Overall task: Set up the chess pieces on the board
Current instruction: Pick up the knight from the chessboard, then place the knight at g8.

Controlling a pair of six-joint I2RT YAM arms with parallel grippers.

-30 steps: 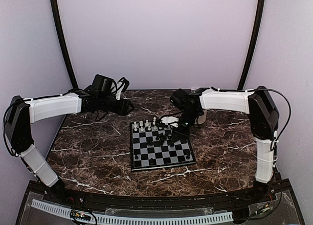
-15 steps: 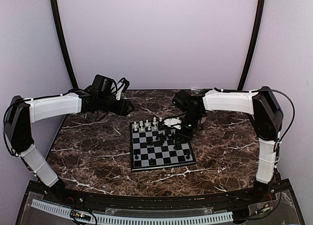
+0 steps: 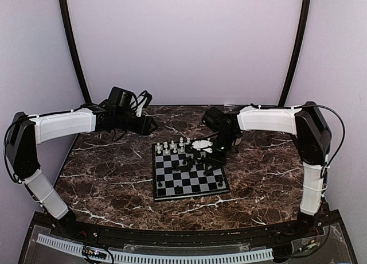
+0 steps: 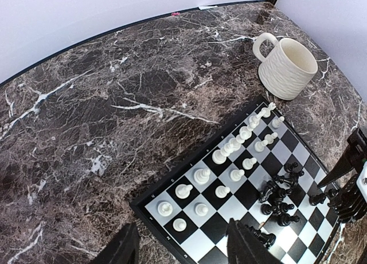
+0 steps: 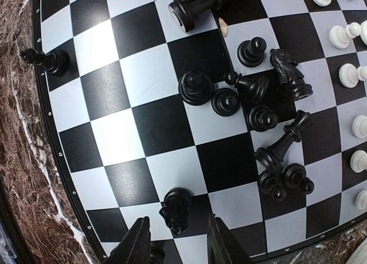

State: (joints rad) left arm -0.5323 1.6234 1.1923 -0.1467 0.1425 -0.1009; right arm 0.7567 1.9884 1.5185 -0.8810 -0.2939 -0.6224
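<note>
The board [image 3: 189,175] lies mid-table with white chess pieces [image 3: 172,146] in two rows at its far edge and black chess pieces [image 3: 192,160] bunched near its middle. My right gripper [image 5: 178,222] hangs open low over the board's right side, a finger on either side of a black knight [image 5: 176,208] that stands free on its square. The black heap [image 5: 269,115] includes pieces lying on their sides. My left gripper [image 4: 182,236] is open and empty, held high over the board's white corner [image 4: 172,209]; in the top view it [image 3: 150,125] is left of and behind the board.
A cream mug [image 4: 287,66] stands on the marble beyond the board's far right corner. A lone black piece [image 5: 45,59] stands at the board's edge, and two more black pieces [image 3: 179,189] stand along the near row. Dark marble tabletop [image 3: 109,178] surrounds the board.
My right gripper has opened and let go of the black knight on the board, after shifting a little to the right. The left arm has not moved.
</note>
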